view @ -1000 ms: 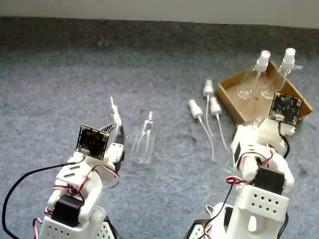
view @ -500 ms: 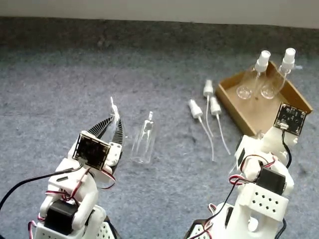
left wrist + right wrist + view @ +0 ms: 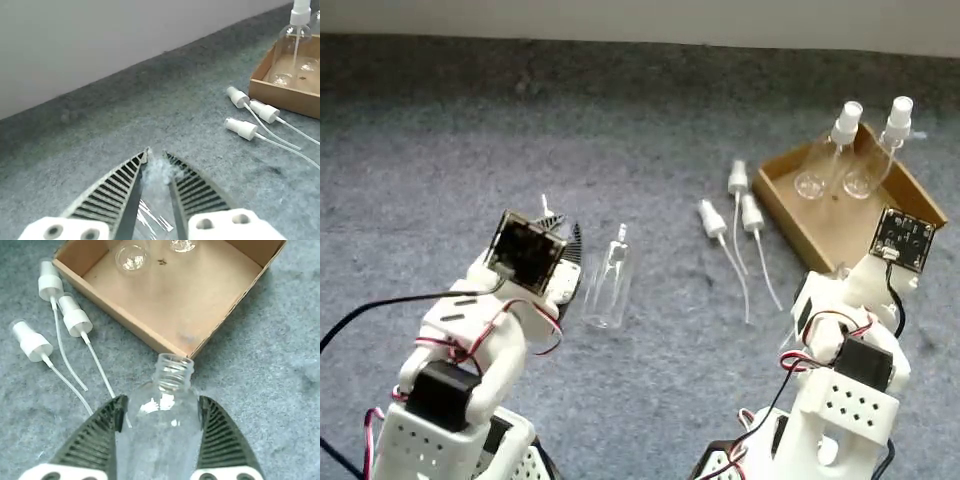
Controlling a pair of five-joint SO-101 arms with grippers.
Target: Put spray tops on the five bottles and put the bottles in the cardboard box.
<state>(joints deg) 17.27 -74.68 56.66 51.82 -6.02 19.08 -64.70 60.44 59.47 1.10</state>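
The right jaws clamp an open bottle [image 3: 160,430] by its body, neck free beside the box [image 3: 200,295], likely waiting for one of three loose tops [image 3: 75,320] nearby. The left jaws sit shut near a second bottle [image 3: 156,172], seemingly.

Spray tops [image 3: 751,213] just beside cardboard box [image 3: 782,212], carpet [image 3: 450,140] open farther back

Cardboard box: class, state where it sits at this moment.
In the high view the cardboard box sits far right on the table, two capped bottles standing in it, three loose spray tops lying just left of it.
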